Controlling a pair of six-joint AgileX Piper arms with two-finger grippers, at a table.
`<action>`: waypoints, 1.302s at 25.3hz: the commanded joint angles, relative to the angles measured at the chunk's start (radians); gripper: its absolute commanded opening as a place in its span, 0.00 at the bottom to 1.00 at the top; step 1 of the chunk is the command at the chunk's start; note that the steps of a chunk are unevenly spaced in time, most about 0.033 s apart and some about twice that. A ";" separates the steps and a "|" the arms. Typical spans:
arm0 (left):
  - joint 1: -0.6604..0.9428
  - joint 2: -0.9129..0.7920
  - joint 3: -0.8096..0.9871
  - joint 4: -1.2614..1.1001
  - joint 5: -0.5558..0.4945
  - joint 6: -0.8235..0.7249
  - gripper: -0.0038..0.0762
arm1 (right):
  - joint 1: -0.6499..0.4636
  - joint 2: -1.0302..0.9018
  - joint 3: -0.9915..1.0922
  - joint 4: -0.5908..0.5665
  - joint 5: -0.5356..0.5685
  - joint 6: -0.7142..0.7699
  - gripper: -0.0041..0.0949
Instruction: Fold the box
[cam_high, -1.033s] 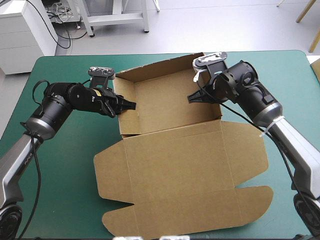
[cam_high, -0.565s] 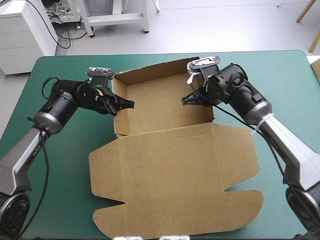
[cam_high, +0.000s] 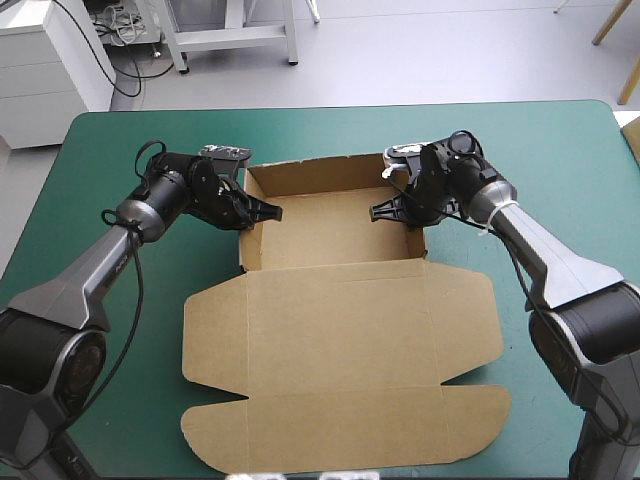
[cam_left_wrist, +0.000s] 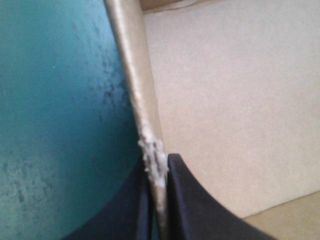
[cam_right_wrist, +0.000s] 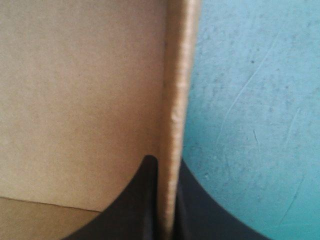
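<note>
Turned straight since earlier, the brown cardboard box (cam_high: 340, 320) is pinched at both raised side walls by the almost-closed left gripper (cam_high: 277, 212) and right gripper (cam_high: 374, 212); tucking seems needed next.

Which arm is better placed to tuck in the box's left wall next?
Probably the left: the left gripper is shut on that wall of the box, while the right gripper pinches the opposite wall.

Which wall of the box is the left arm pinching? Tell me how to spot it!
On the teal-green table lies the brown box, its tray part at the far end. The left wall stands upright on the tray's side nearest the table's left edge. It alone is pinched by the left end effector.
</note>
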 joint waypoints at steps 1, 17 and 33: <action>-0.016 0.007 -0.017 0.004 -0.045 0.042 0.04 | -0.025 -0.018 -0.034 0.021 -0.053 -0.055 0.02; -0.016 0.060 -0.045 0.034 -0.007 0.139 0.46 | -0.030 0.047 -0.156 0.015 0.029 -0.131 0.35; -0.016 0.058 -0.337 0.030 0.268 0.123 0.58 | -0.030 -0.002 -0.273 0.020 0.114 -0.132 0.43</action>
